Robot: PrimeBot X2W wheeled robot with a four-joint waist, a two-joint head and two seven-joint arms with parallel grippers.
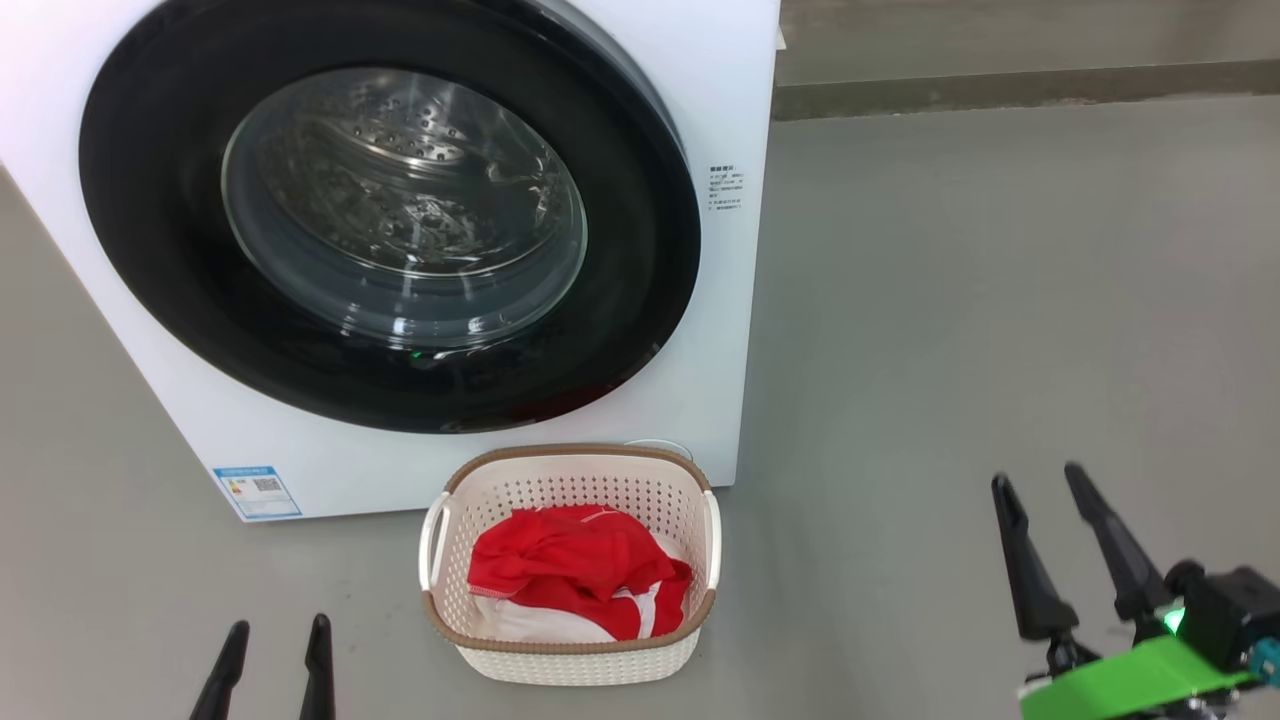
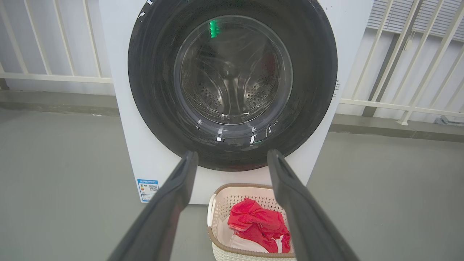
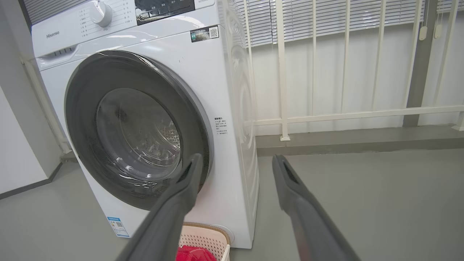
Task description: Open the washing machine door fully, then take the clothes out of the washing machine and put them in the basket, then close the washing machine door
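Observation:
The white washing machine (image 1: 720, 330) (image 2: 127, 119) (image 3: 214, 83) stands ahead with its black-rimmed door (image 1: 390, 215) (image 2: 232, 81) (image 3: 134, 130) lying flat against the front; the steel drum behind the glass looks bare. Before it on the floor stands the cream basket (image 1: 575, 665) (image 2: 221, 203) (image 3: 204, 239), and red clothes (image 1: 575, 570) (image 2: 257, 226) (image 3: 194, 253) with white trim lie inside. My left gripper (image 1: 275, 628) (image 2: 232, 156) is open at the lower left, back from the basket. My right gripper (image 1: 1040, 478) (image 3: 235, 159) is open at the lower right, far from both.
Grey floor spreads around the machine, with free room to the right (image 1: 1000, 300). A white railing (image 3: 326, 116) and a low kerb (image 1: 1000, 90) run behind. A white wall (image 3: 18, 152) stands close to the machine's other side.

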